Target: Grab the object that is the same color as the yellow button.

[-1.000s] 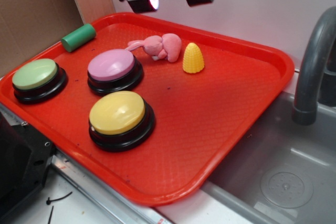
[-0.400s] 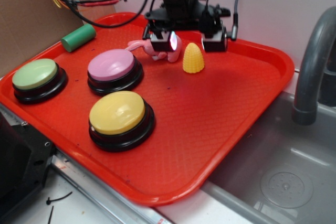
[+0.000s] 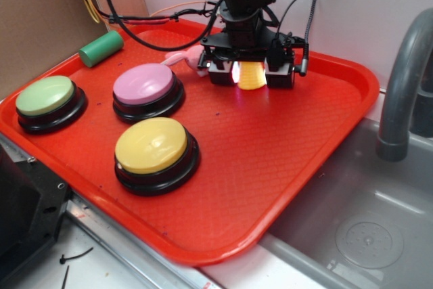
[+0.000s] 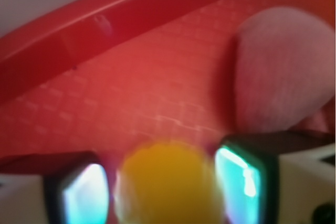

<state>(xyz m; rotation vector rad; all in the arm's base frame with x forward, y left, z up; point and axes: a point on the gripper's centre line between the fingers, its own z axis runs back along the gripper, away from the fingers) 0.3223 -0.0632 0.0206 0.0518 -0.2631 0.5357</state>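
Observation:
The object, a small yellow corn cob point(image 3: 250, 75), stands on the red tray point(image 3: 318, 147) near its far side. My gripper point(image 3: 250, 80) has come down over it and is open, with one finger on each side. In the wrist view the cob point(image 4: 168, 182) fills most of the space between the glowing pads point(image 4: 84, 195), and a thin gap shows on each side. The yellow button point(image 3: 151, 144) sits at the tray's front left, well clear of the gripper.
A pink plush bunny point(image 3: 188, 59) lies just left of the gripper, seen up close in the wrist view point(image 4: 283, 72). A pink button point(image 3: 143, 84), green button point(image 3: 45, 95) and green cylinder point(image 3: 101, 48) sit further left. A grey sink point(image 3: 379, 228) and faucet point(image 3: 406, 79) are on the right.
The gripper has dropped from above the tray's far edge down to tray level and now straddles the corn cob. Nothing else has moved.

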